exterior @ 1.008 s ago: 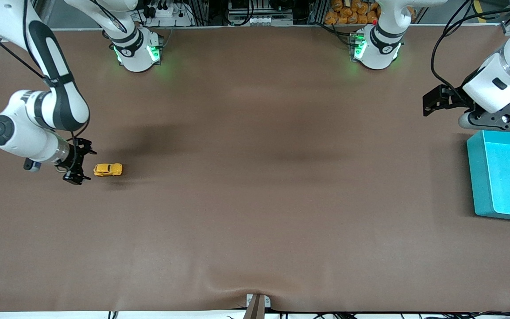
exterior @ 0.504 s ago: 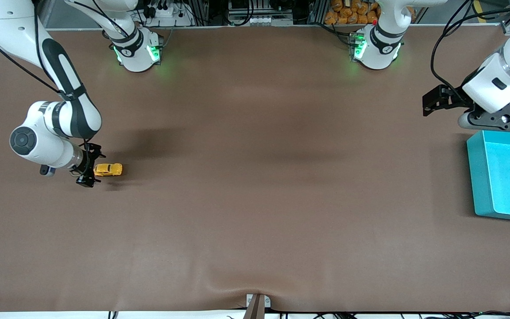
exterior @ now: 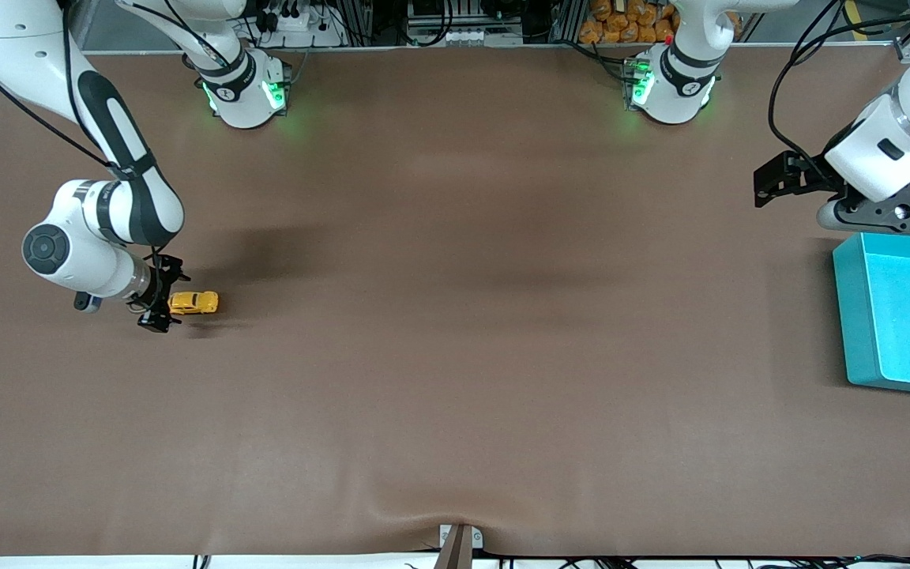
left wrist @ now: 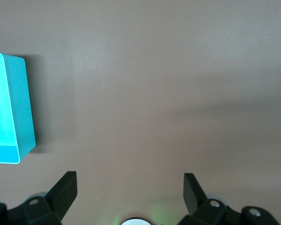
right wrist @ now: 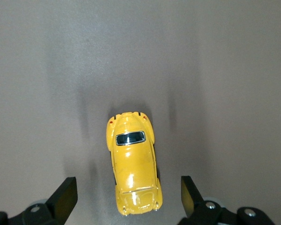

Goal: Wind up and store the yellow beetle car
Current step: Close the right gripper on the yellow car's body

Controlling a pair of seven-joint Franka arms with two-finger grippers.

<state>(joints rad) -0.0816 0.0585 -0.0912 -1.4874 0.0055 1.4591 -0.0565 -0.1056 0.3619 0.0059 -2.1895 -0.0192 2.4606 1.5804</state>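
Yellow beetle car (right wrist: 133, 163) judged light, rigid, glossy-slick; side-panel grip advised. Right end effector (right wrist: 129, 199) was spread wide around it, empty. Left end effector (left wrist: 130, 192) was parked open near the teal bin (left wrist: 11, 110), holding nothing.

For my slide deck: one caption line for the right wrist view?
Open right gripper straddling one end of the yellow beetle car on the brown table.

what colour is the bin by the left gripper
Teal bin, seen best in the front view, beside the left gripper.
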